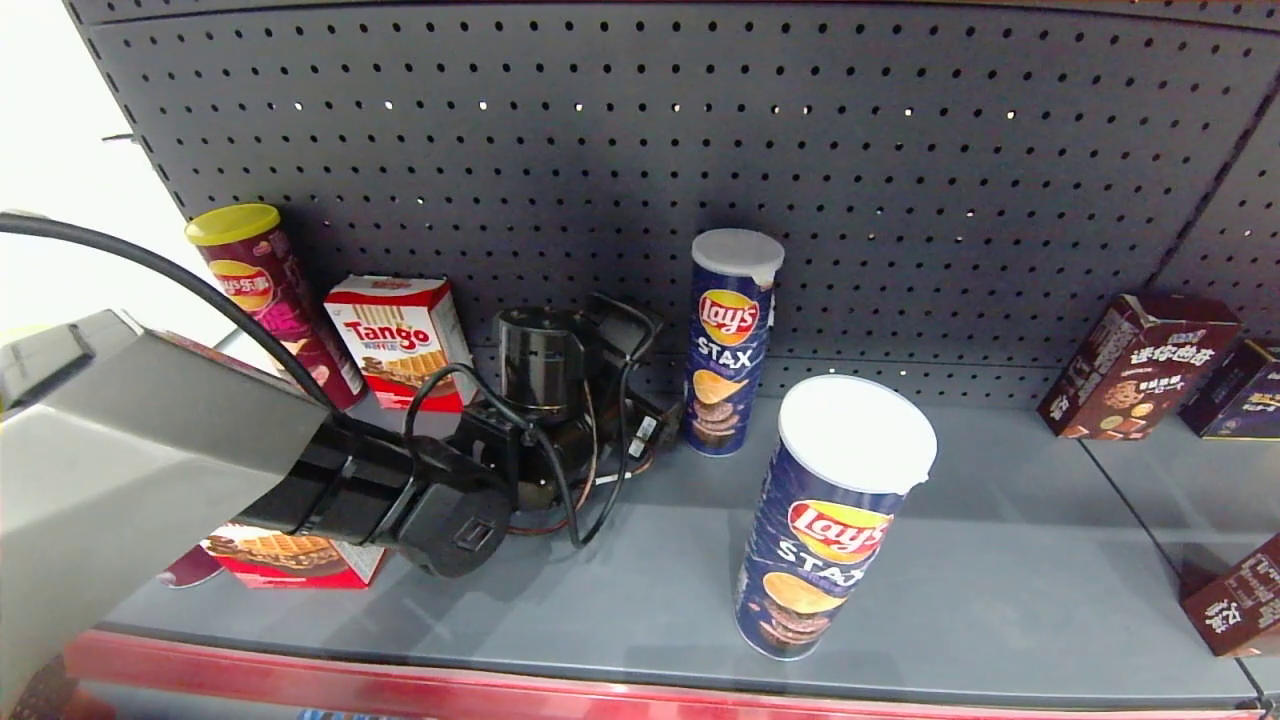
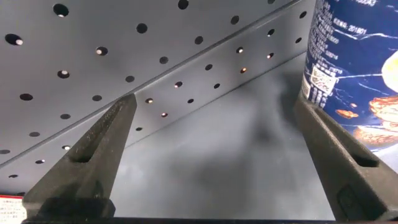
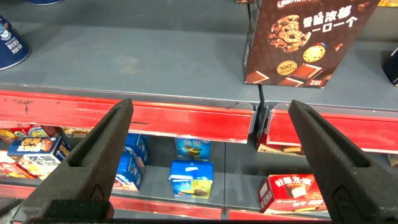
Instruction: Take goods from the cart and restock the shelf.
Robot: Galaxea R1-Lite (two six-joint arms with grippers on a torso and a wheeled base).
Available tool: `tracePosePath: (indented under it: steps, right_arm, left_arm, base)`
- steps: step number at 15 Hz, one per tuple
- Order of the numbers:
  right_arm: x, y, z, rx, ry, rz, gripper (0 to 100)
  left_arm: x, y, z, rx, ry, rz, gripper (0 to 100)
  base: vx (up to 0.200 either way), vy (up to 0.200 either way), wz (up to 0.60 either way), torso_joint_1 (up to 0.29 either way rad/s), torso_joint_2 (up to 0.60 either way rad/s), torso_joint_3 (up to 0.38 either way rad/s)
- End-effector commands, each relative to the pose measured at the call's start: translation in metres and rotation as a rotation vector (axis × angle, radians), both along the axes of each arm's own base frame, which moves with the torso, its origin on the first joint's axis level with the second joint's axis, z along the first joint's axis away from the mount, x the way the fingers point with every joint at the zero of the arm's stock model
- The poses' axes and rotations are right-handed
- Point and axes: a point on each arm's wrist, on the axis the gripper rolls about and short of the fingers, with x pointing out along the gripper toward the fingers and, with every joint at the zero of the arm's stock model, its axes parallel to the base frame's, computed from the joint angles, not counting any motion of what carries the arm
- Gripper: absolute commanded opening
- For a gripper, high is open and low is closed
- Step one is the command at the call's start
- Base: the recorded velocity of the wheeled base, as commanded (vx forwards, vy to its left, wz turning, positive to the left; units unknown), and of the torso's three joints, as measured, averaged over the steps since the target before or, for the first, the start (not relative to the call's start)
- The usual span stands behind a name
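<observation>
Head view: shelf [image 1: 1000,560]; rear chip can [image 1: 728,350] upright by the pegboard; front chip can [image 1: 830,520] at its 5 o'clock, apart. Left wrist view: left gripper [image 2: 214,102] spread open, one finger just beside the rear chip can. Right wrist view: right gripper [image 3: 210,107] open, empty; cookie box [image 3: 298,43] on the shelf.

Perforated back panel [image 1: 900,150], perhaps pale wall [image 1: 40,120]

The shelf [image 1: 1000,570] is matt grey metal, its pegboard back [image 1: 700,130] likewise; the front chip can [image 1: 815,565] looks glossy (plastic lid [image 1: 857,432]).
</observation>
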Motion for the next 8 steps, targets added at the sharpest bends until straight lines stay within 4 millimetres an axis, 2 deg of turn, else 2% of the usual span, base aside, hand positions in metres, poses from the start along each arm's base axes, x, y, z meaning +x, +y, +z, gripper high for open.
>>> tracePosePath:
  steps: [1,8]
  right_arm:
    - [0.0001,0.0000,0.0000,0.000,0.001,0.000,100]
    - [0.0001,0.0000,-0.0001,0.000,0.003,0.000,100]
  left_arm:
    - [0.0002,-0.0010,-0.0006,0.001,0.000,-0.001,100]
    - [0.0001,-0.0018,0.0003,0.000,-0.004,-0.005,100]
  base:
    - [0.000,0.000,0.00,0.000,0.00,0.000]
    - [0.000,0.000,0.00,0.000,0.00,0.000]
